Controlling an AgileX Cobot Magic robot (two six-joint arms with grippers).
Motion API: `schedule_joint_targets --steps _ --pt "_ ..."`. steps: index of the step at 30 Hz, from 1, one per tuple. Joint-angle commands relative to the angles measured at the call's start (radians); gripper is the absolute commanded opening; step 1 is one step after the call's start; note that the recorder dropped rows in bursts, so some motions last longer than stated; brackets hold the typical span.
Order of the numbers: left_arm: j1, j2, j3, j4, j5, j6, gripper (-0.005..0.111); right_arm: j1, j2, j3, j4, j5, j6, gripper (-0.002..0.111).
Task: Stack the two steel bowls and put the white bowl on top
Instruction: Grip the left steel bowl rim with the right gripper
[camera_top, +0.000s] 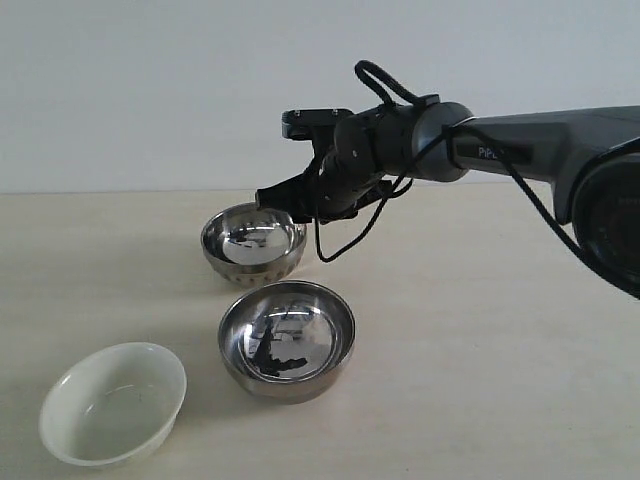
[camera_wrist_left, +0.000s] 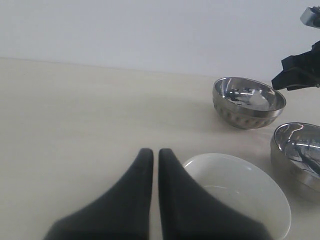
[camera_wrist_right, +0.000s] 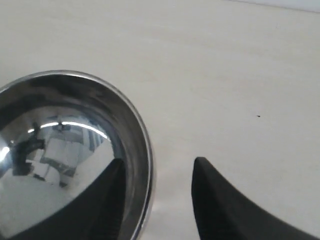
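Two steel bowls (camera_top: 253, 243) (camera_top: 287, 338), one white bowl (camera_top: 113, 402); right pincer (camera_wrist_right: 159, 162) agape astride one rim, left pincer (camera_wrist_left: 155, 151) closed, empty.

Pale beige tabletop (camera_top: 480, 400) (faint wood grain) against a plain off-white wall (camera_top: 150, 90), soft even light

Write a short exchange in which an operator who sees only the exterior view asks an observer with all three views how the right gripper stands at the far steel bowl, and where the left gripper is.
Operator: The wrist blocks my view. Are the jaws at the far steel bowl open?
Observer: Yes. In the right wrist view the right gripper is open astride that bowl's rim, one finger inside, one outside.
Operator: And the other arm? It is outside my picture.
Observer: The left wrist view shows the left gripper shut, its tips beside the white bowl.
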Motion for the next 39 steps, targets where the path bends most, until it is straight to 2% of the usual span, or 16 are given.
schedule_joint_targets --steps 1,15,17,21,22,32,39 --pt "0.003 -0.002 0.003 0.005 -0.002 -0.01 0.004 -0.01 0.029 -0.008 -0.004 -0.032 0.004 0.038" --pt "0.003 -0.002 0.003 0.005 -0.002 -0.01 0.004 -0.008 0.07 -0.008 0.026 -0.039 0.004 0.037" --pt "0.003 -0.002 0.003 0.005 -0.002 -0.01 0.004 -0.008 0.07 -0.008 0.026 -0.039 0.004 0.03" --pt "0.003 -0.002 0.003 0.005 -0.002 -0.01 0.004 -0.008 0.07 -0.008 0.026 -0.039 0.004 0.002" --pt "0.003 -0.002 0.003 0.005 -0.002 -0.01 0.004 -0.008 0.07 -0.008 0.028 -0.038 0.004 0.0" --pt "0.003 -0.002 0.003 0.005 -0.002 -0.01 0.004 -0.008 0.042 -0.008 0.077 -0.04 0.053 0.0" --pt "0.003 -0.002 0.003 0.005 -0.002 -0.01 0.004 -0.008 -0.057 -0.006 0.077 0.05 0.053 0.0"
